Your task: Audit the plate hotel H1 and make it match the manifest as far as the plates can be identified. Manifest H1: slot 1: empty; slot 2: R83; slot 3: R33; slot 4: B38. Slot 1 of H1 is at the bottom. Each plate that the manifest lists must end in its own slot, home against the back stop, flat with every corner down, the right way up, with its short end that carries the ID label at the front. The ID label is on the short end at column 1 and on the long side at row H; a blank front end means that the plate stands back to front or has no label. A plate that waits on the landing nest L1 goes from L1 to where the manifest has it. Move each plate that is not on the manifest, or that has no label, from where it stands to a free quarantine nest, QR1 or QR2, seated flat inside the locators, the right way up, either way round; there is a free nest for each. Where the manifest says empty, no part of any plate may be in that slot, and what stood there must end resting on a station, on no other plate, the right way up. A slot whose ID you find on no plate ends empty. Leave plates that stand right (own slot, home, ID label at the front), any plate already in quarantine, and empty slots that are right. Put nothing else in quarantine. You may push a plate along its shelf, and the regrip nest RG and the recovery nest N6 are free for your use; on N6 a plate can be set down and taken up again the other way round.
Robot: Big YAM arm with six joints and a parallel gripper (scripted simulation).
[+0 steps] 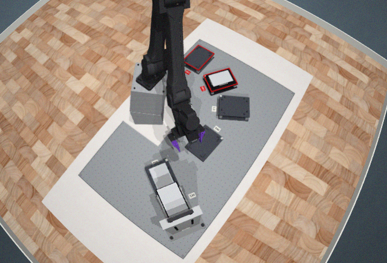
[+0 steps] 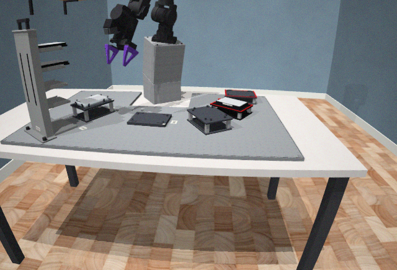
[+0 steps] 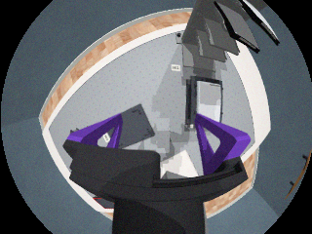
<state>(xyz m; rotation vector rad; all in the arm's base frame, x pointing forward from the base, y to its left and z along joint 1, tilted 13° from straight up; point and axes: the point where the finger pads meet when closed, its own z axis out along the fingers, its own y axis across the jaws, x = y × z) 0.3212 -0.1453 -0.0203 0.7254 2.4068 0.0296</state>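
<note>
My gripper [image 1: 189, 141] [image 2: 121, 54] [image 3: 159, 138] is open and empty. It hangs high in the air between the hotel H1 [image 1: 182, 219] [image 2: 29, 77] and the arm's pedestal. In the side view a plate [image 2: 53, 45] lies on the hotel's top shelf and another plate [image 2: 54, 64] on the shelf below; the two lower shelves look bare. From above only the top plate [image 1: 172, 194] shows. A pale plate [image 1: 159, 171] [image 2: 91, 100] [image 3: 207, 99] sits on the raised landing nest in front of the hotel. No labels are readable.
A flat dark nest [image 1: 204, 147] [image 2: 149, 118] [image 3: 133, 124] lies mid-table. A raised dark nest [image 1: 234, 107] [image 2: 209, 116] stands to its right. One red-rimmed quarantine nest [image 1: 230, 84] [image 2: 218, 103] holds a white plate [image 1: 220, 78] [image 2: 232, 100]; the other [image 1: 199, 57] [image 2: 240, 94] is bare. The grey pedestal [image 1: 147, 105] [image 2: 163, 71] stands behind.
</note>
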